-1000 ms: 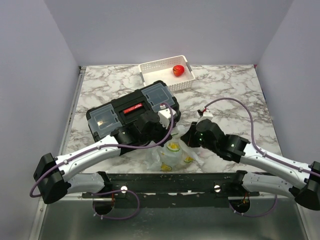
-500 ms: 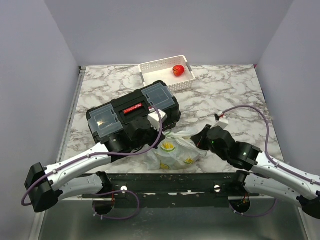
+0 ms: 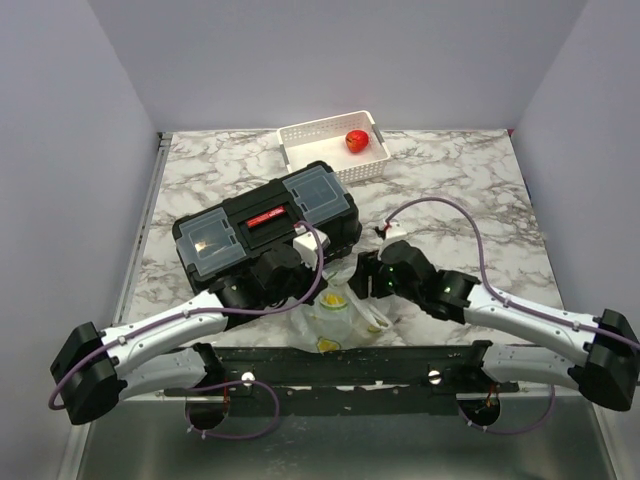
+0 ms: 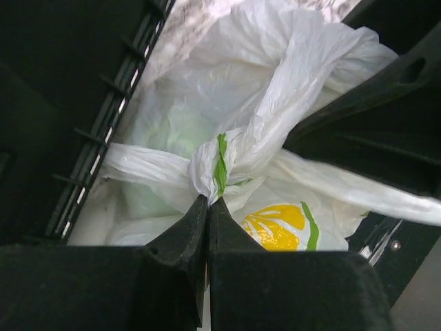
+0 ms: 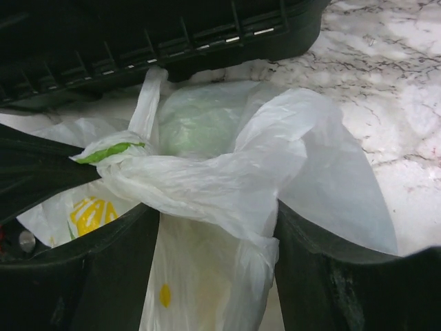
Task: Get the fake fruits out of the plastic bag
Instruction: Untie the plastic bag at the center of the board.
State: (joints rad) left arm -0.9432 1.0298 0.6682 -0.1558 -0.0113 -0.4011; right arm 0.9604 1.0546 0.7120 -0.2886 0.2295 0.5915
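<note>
Where the marble table (image 3: 450, 190) meets its near edge, at the lower middle of the top view, the plastic bag (image 3: 345, 312) lies crumpled between my two wrists, just below the black toolbox (image 3: 262, 226). My left gripper (image 4: 208, 205) has its jaws pressed together. Their tips pinch the white plastic right under the knot (image 4: 219, 164), which carries a green stripe and stands at the centre of the left wrist view. A yellow and green print shows on the bag at the lower right of that view.

My right gripper (image 5: 215, 219) has its jaws apart, one finger at the lower left and one at the lower right of the right wrist view. A twisted strand of the bag runs across the gap between them, and more plastic hangs down through it. I cannot tell whether the fingers press on it. A pale green rounded shape (image 5: 200, 114) shows through the plastic at the upper middle of that view, close under the toolbox edge.

At the top centre of the top view, a white perforated basket (image 3: 320, 135) sits beyond the toolbox with a red fruit (image 3: 356, 140) inside it.
</note>
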